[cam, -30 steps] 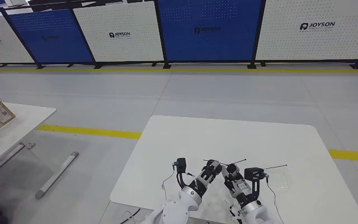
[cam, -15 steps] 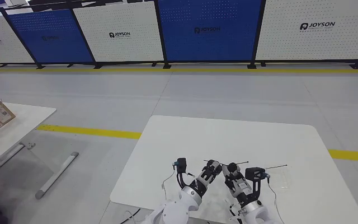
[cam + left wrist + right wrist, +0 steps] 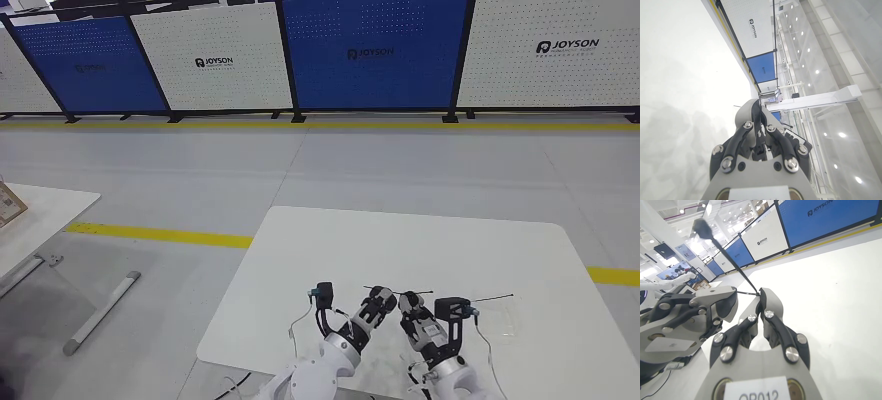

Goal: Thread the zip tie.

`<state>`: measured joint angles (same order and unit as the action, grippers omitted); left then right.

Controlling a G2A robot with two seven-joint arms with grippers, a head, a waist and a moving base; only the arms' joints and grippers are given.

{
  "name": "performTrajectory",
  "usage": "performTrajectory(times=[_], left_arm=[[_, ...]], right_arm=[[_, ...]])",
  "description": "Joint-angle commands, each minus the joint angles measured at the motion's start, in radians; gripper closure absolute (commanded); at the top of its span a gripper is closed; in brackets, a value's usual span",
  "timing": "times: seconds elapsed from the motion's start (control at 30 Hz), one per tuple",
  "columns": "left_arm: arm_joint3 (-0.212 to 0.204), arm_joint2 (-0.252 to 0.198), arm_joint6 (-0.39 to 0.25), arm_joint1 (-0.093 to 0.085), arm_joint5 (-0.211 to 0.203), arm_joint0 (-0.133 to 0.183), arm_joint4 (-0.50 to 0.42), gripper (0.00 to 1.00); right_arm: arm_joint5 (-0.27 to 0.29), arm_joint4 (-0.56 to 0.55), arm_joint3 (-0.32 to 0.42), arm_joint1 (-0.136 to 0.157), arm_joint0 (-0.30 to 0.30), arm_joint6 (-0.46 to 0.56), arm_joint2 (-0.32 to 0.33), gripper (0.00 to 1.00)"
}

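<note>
A thin black zip tie point(image 3: 425, 292) is held between both grippers above the near part of the white table point(image 3: 420, 240). My right gripper point(image 3: 759, 294) is shut on the strap point(image 3: 734, 266), which rises from the fingers to its square head point(image 3: 701, 226) in the air. A short stretch of the tie runs sideways from that grip into my left gripper point(image 3: 735, 292), close beside it. In the left wrist view my left gripper point(image 3: 759, 107) is shut on the thin strap point(image 3: 759, 113), edge-on between the pads. From above, the left gripper point(image 3: 378, 297) and right gripper point(image 3: 410, 301) nearly touch.
A second black zip tie point(image 3: 492, 297) lies on the table to the right of the arms, next to a clear plastic tray point(image 3: 503, 322). Blue and white pegboard panels point(image 3: 370, 55) stand across the floor behind. Another table's corner point(image 3: 40, 215) is at the far left.
My right gripper has closed from partly open to shut on the zip tie. The left arm has hardly moved.
</note>
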<state>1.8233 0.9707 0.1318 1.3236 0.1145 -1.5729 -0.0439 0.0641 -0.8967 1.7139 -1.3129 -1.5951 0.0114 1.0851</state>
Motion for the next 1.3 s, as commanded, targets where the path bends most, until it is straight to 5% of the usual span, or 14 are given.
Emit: performTrajectory(times=[0.0, 0.57, 0.6, 0.63, 0.73, 1.27], left_arm=[[0.000, 0.001, -0.001, 0.000, 0.000, 0.001, -0.003, 1.00], [0.023, 0.015, -0.008, -0.001, -0.019, -0.011, -0.013, 1.00], [0.023, 0.016, -0.007, -0.001, -0.019, -0.011, -0.013, 1.00], [0.023, 0.016, -0.007, -0.001, -0.019, -0.012, -0.012, 1.00], [0.022, 0.015, -0.007, 0.000, -0.016, -0.012, -0.011, 1.00], [0.020, 0.004, -0.004, 0.001, -0.010, -0.013, 0.010, 1.00]], right_arm=[[-0.002, -0.002, -0.001, 0.000, 0.001, 0.003, -0.001, 1.00], [0.009, 0.005, -0.038, -0.005, 0.032, 0.030, -0.016, 1.00], [0.017, 0.009, -0.038, -0.005, 0.031, 0.024, -0.014, 0.75], [0.023, 0.011, -0.037, -0.004, 0.028, 0.019, -0.011, 0.63], [0.039, 0.015, -0.033, -0.002, 0.019, 0.004, 0.000, 0.56], [0.040, 0.008, -0.003, 0.001, 0.001, -0.001, 0.017, 0.66]])
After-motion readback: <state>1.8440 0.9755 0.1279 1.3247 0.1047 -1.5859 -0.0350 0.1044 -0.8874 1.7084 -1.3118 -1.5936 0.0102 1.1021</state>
